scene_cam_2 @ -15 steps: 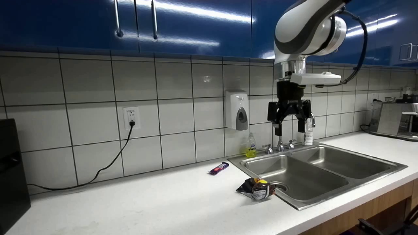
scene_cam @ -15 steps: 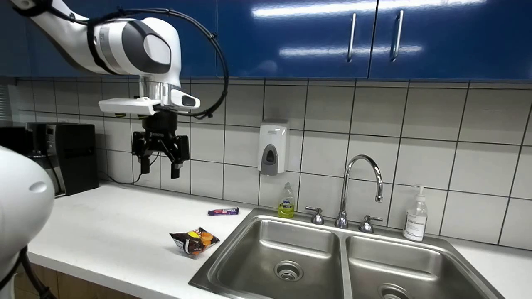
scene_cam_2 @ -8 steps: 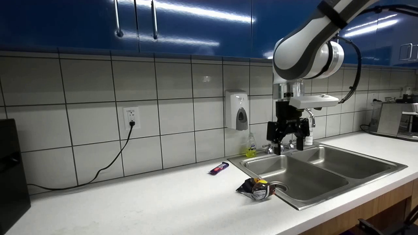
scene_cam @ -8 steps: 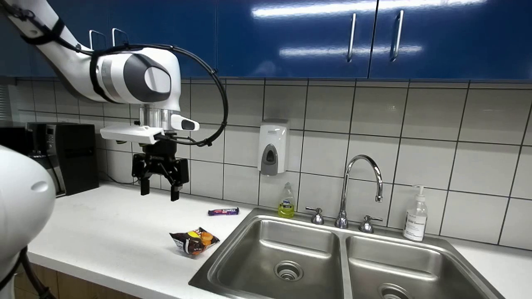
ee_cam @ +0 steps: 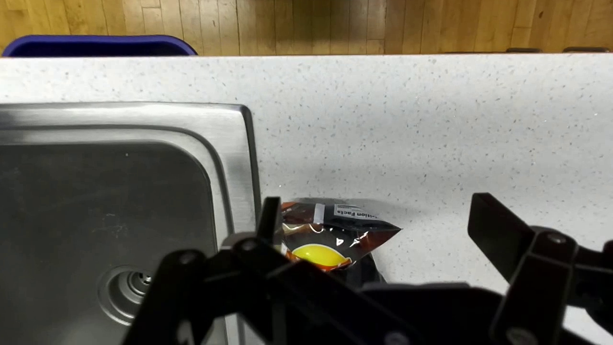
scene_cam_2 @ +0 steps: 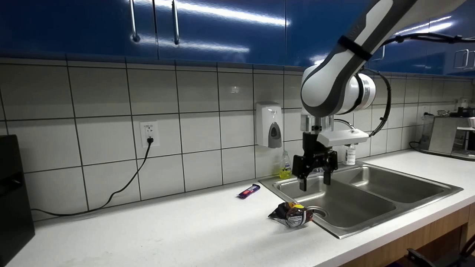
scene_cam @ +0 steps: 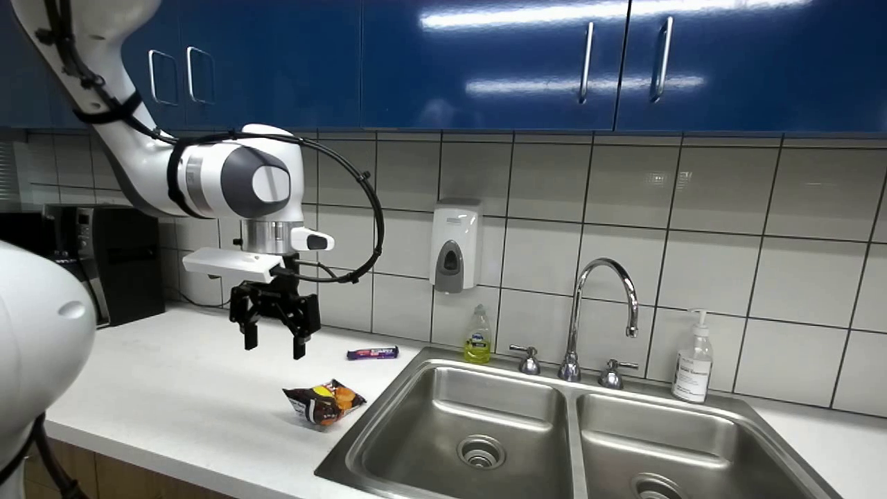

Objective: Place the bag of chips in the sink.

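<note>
The bag of chips, dark brown with yellow and orange print, lies on the white counter beside the sink's near-left rim. It also shows in an exterior view and in the wrist view, partly hidden by the gripper. The steel sink has two basins; its corner rim shows in the wrist view. My gripper is open and empty, pointing down, above the counter and apart from the bag. In the wrist view the bag appears between the fingers, closer to the left one.
A purple candy bar lies on the counter behind the bag. A green dish soap bottle, a tall faucet and a pump bottle stand along the sink's back. A dispenser hangs on the wall. A black machine stands at the counter's end.
My gripper has come down towards the counter and shifted slightly sideways, staying open. The bag, candy bar and bottles have not moved.
</note>
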Action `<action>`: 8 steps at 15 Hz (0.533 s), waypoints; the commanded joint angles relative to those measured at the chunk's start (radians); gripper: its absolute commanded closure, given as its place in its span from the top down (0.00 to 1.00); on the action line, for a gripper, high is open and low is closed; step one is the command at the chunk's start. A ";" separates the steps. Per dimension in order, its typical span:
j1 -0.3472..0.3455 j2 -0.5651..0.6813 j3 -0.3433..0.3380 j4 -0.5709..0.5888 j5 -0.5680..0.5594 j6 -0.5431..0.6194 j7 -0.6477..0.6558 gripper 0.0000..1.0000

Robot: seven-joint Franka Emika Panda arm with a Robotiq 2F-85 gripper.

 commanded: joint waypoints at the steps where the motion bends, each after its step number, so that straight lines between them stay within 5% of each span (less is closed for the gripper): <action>1: -0.008 0.131 0.009 0.072 -0.024 0.065 -0.015 1.00; 8: -0.011 0.335 0.002 0.233 -0.066 0.094 -0.029 1.00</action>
